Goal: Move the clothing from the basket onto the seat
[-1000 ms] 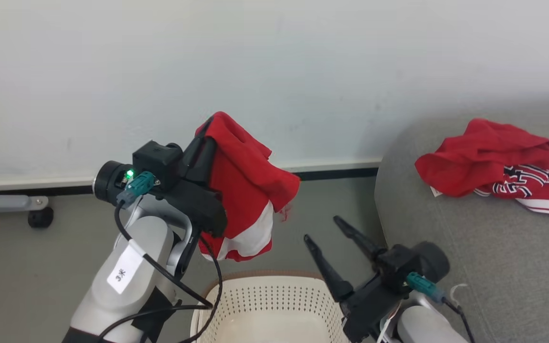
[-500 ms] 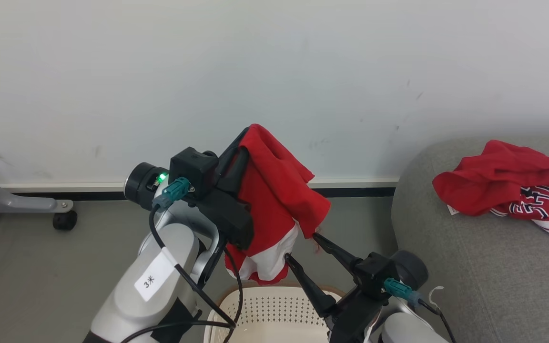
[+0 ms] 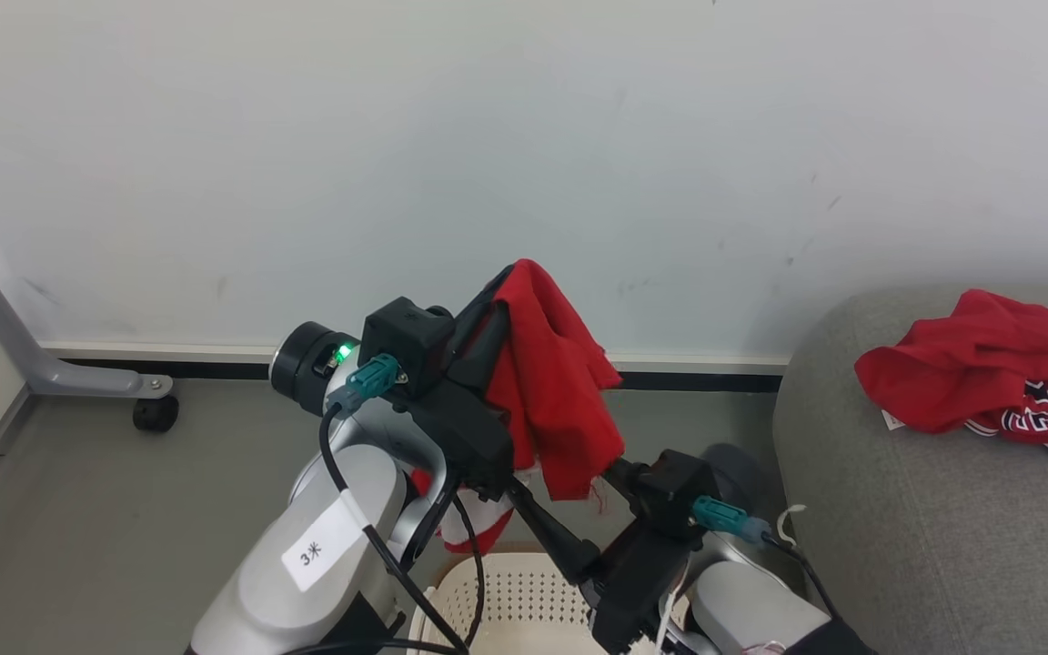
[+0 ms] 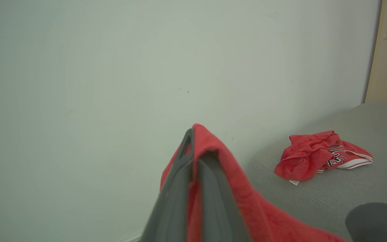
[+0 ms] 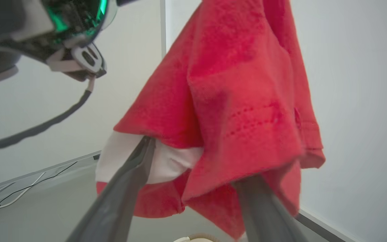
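Clothing piece [image 3: 551,391] hangs pinched tight in the left gripper [image 3: 498,291], right gripper [image 5: 193,164] gaping wide, fingers [image 5: 126,188] touching its hem.

A: The draped red thin-fabric garment [image 3: 551,400], is it plain?
B: No, a white band shows low down.
A: And the crumpled red thin-fabric garment [image 3: 961,373] on the rounded light grey fabric sofa [image 3: 897,546]?
B: Dark-and-white lettering, with white stripes along one edge.
A: And the perforated cream-white plastic basket [image 3: 533,600]?
B: Rows of small holes.

Even soft light; wrist views blurred close up.
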`<state>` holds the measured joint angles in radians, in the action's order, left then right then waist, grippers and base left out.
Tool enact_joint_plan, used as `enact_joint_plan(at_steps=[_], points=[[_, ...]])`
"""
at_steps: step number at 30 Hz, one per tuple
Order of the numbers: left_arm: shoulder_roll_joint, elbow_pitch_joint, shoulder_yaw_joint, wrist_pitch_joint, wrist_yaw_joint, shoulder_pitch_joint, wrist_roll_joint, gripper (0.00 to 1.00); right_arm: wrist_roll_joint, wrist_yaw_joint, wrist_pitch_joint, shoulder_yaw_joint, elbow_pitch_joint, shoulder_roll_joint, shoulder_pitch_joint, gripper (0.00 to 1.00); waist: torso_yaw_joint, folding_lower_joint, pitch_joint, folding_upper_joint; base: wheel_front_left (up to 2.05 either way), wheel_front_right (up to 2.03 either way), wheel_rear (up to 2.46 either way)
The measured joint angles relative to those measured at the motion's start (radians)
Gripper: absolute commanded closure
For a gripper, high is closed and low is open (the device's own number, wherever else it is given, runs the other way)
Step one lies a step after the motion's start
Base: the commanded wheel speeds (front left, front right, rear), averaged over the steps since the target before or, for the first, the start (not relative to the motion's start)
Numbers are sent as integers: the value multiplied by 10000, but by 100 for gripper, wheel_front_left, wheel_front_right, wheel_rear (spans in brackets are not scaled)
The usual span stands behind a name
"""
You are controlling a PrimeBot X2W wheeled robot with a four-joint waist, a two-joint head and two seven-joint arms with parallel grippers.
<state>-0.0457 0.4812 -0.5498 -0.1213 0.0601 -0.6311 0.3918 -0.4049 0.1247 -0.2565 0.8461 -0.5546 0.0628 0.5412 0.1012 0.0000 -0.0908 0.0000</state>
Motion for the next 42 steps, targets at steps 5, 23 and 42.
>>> enact_joint_plan(at_steps=[5,23,42], points=[[4,-163,-119,146,-86,12,213,100,-447,0,12,619,-328,4,656,0,96,0,40,0,0,0,0],[-282,-426,384,401,-529,730,541,2,-1361,-192,10,792,-1066,2,1408,100,-540,0,260,0,0,0,0],[-535,-740,499,-140,-512,2112,901,0,-1114,-658,2,-426,-391,1342,1622,100,-2430,0,260,0,0,0,0]])
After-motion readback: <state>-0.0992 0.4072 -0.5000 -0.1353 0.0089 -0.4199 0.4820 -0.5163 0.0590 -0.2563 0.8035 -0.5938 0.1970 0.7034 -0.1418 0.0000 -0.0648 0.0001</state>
